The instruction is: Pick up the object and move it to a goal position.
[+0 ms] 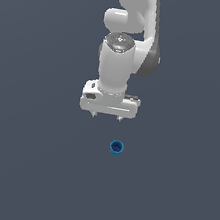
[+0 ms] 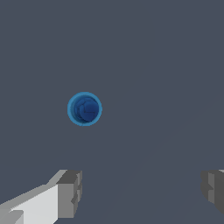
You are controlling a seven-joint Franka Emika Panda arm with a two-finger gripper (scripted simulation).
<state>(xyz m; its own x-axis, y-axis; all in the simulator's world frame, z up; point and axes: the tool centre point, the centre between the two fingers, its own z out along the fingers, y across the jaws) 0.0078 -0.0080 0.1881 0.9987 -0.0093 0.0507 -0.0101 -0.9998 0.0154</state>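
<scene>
The object [image 1: 116, 147] is a tiny bright blue cup with a darker hollow top, standing upright on the flat grey floor. In the wrist view the object [image 2: 85, 109] shows from straight above as a blue ring around a dark centre. My white gripper [image 1: 108, 117] hangs open above the floor, behind the cup and slightly toward the exterior view's left, not touching it. Its two grey fingertips [image 2: 70, 192] are spread wide apart in the wrist view, with nothing between them.
The white arm [image 1: 129, 29] rises above the gripper toward the top of the exterior view. Plain dark grey floor [image 1: 31, 170] surrounds the cup on all sides.
</scene>
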